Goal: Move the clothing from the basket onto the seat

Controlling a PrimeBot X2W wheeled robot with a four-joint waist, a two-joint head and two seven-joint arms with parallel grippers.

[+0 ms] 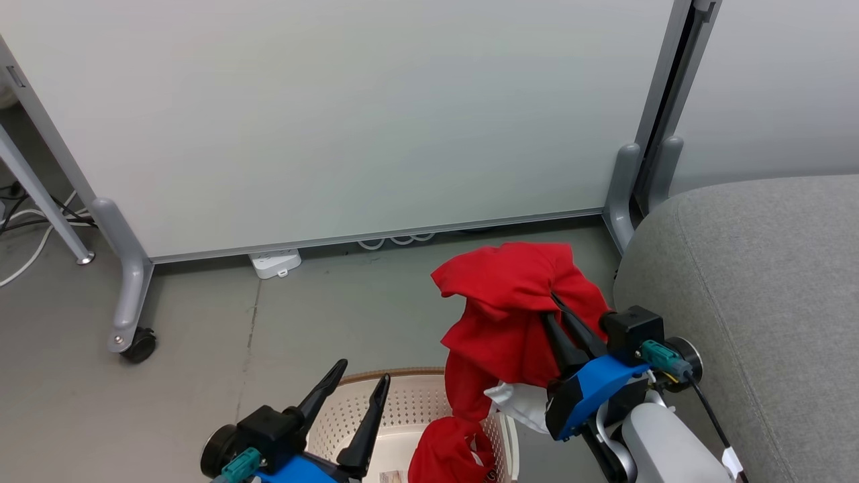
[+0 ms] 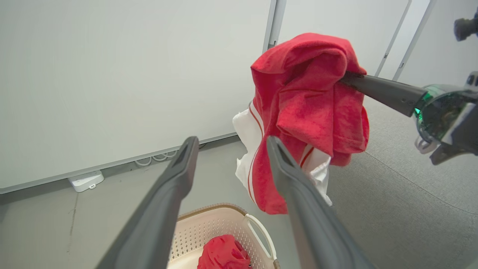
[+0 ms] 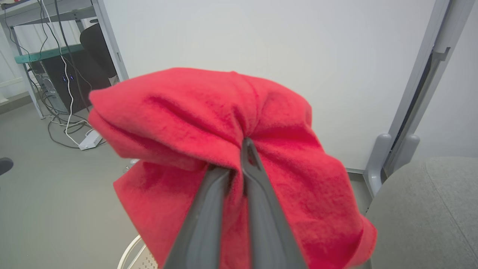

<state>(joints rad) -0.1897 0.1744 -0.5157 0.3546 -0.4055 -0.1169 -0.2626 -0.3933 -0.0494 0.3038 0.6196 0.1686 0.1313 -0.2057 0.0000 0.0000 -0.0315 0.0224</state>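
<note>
Grey floor (image 1: 302, 322), centre. Right gripper (image 1: 551, 305) pinches garment (image 1: 510, 302) mid-frame, above basket (image 1: 402, 402); second garment (image 1: 446, 453) inside, bottom edge. Left gripper (image 1: 364, 370) wide, empty. Your risk: small pinch slips, cloth drops short of seat (image 1: 758, 282), right.

You faced a broad white partition panel (image 1: 335, 114) on grey legs with a black caster (image 1: 139, 345). Under its lower edge a white power strip (image 1: 275, 263) lay on the grey floor (image 1: 201, 349). Left of the panel, loose cables (image 1: 27, 228) trailed.
</note>
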